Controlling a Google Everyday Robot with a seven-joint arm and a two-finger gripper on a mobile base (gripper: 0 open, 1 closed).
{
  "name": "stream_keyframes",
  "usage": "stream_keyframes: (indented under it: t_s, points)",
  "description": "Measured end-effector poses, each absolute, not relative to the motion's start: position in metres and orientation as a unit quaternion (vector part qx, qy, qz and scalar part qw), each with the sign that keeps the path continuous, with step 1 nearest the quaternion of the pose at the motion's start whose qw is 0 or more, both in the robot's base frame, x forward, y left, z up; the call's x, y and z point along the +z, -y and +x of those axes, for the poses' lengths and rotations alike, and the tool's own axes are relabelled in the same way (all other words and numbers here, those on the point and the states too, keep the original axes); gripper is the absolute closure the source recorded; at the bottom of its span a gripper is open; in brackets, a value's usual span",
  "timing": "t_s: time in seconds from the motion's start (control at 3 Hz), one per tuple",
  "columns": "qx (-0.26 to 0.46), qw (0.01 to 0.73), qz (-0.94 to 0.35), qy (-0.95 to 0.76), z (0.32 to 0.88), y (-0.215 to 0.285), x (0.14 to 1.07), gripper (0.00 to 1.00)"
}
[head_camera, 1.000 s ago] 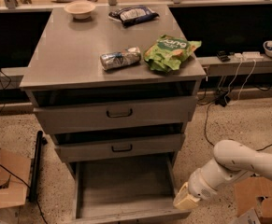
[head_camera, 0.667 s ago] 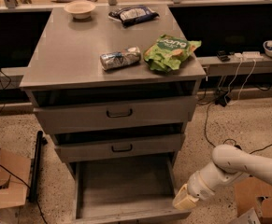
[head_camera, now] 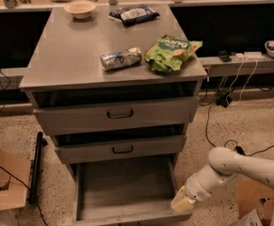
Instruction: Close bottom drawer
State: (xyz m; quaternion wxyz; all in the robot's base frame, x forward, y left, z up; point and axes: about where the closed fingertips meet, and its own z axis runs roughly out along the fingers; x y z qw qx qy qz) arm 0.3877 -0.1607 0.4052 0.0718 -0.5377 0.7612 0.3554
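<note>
Hardly shifted since a second ago: cream-tipped gripper (head_camera: 182,203) on white robot arm (head_camera: 230,166), low at lower right, right at front right corner of lowest grey metal cabinet drawer (head_camera: 127,187), seemingly touching it; gripper opening impossible to tell; drawer pulled far out, wide shallow tray exposed, under two slightly open grey drawers; on grey cabinet top (head_camera: 66,55), crushed silver can (head_camera: 120,59) just beside green crinkled snack bag (head_camera: 170,53).
</note>
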Motion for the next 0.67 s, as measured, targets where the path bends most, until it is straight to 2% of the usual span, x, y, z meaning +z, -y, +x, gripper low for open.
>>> stream_keyframes:
  t_s: [0.67]
  points:
    - [0.352, 0.030, -0.541, -0.763, 0.397, 0.148, 0.324, 1.00]
